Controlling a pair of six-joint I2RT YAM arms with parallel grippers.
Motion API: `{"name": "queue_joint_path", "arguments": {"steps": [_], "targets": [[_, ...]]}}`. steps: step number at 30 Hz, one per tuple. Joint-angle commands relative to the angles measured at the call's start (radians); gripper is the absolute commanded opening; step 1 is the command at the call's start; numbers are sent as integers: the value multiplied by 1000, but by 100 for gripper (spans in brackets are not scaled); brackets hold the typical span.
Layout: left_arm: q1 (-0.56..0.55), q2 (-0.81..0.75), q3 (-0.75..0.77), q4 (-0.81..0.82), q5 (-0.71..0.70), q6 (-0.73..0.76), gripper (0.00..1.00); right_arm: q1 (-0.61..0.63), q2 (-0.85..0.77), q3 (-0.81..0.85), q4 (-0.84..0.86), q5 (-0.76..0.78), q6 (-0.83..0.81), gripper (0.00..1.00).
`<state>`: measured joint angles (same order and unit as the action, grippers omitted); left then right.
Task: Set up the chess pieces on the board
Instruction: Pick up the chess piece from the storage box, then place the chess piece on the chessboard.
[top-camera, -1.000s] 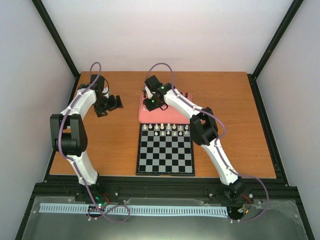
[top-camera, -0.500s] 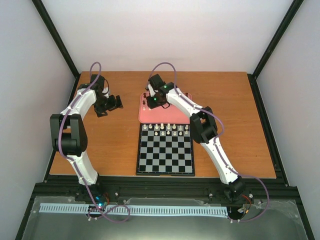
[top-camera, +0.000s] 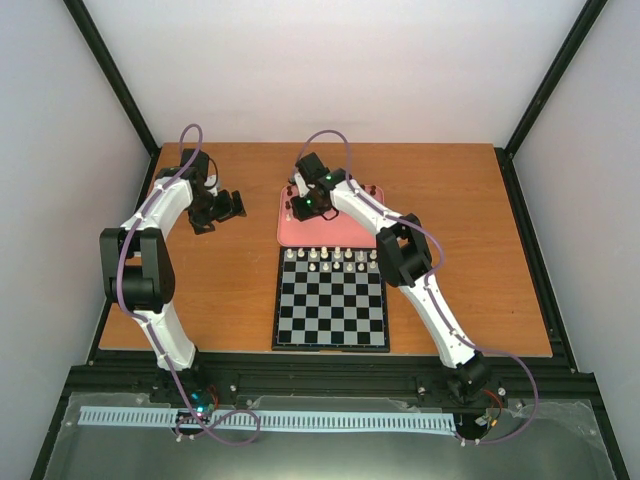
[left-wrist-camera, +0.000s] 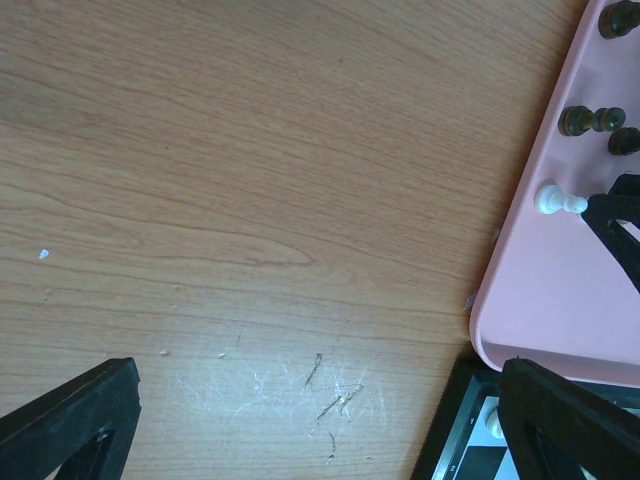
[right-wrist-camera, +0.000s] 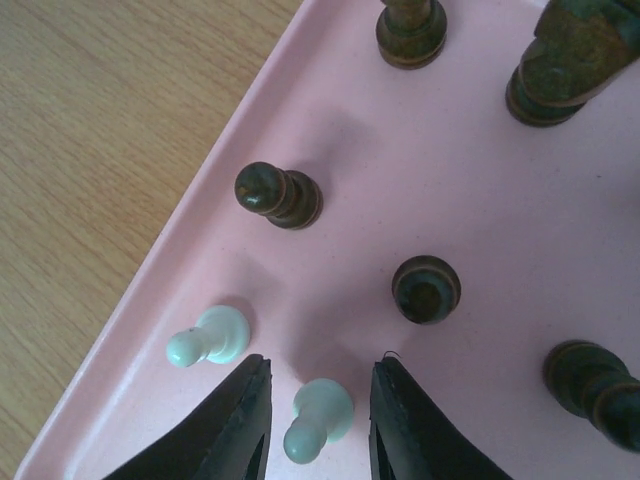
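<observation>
The board (top-camera: 330, 305) lies at the table's middle, with cream-white chess pieces (top-camera: 330, 258) along its two far rows. Behind it the pink tray (top-camera: 345, 235) holds loose pieces. My right gripper (top-camera: 297, 207) hangs low over the tray's left part. In the right wrist view it (right-wrist-camera: 318, 425) is open, its fingers either side of a white pawn (right-wrist-camera: 320, 418) with gaps on both sides. A second white pawn (right-wrist-camera: 210, 337) stands just left. Dark pieces (right-wrist-camera: 278, 194) stand around them. My left gripper (top-camera: 228, 205) is open and empty above bare wood, left of the tray.
In the left wrist view the tray's edge (left-wrist-camera: 520, 300), a white pawn (left-wrist-camera: 558, 202), dark pieces (left-wrist-camera: 585, 121) and the board's corner (left-wrist-camera: 465, 445) show at the right. More dark pieces (right-wrist-camera: 570, 60) stand further into the tray. Black frame posts border the table.
My right gripper has shifted slightly over the tray's left part, first a little away from the board, then back down. The left arm has not moved.
</observation>
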<state>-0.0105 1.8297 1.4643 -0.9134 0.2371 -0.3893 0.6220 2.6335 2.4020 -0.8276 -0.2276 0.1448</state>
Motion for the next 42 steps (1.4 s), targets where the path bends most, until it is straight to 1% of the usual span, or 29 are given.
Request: {"name": "queue_joint_path", "arguments": {"steps": [1,4,7,8,13,18,22,26,29,35,42], "targets": [[-2,11,21,5,14,-8,100,-1,18,37,7,7,11,28],[-2,15,24,4,17,-8,100,-2,20,36,0,7,11,23],[-1,16,24,5,18,-8,100,-2,18,35,-12,13,10,13],[-2,16,23,5,19,-10,100,-2,14,34,-15,18,9,11],[-2,19,25,6,25,-12,100,-2,-15,25,-26,31,-5,7],[-2,17,34,2,25,-12,100,-1,-122,-17,-46,35,-21,6],[-1,14,43,0,21,-10,100,16,-262,-119,-60,27,-48,6],[-2,14,54,-5,14,-7,100,59,-411,-311,-44,7,-75,6],[-2,14,49,-3,16,-9,100,109,-482,-422,-51,30,-94,6],[-2,-3,29,4,9,-9,100,186,-573,-619,24,49,-91,6],[-2,-22,3,12,-5,-7,100,211,-619,-770,117,59,-81,6]]}}
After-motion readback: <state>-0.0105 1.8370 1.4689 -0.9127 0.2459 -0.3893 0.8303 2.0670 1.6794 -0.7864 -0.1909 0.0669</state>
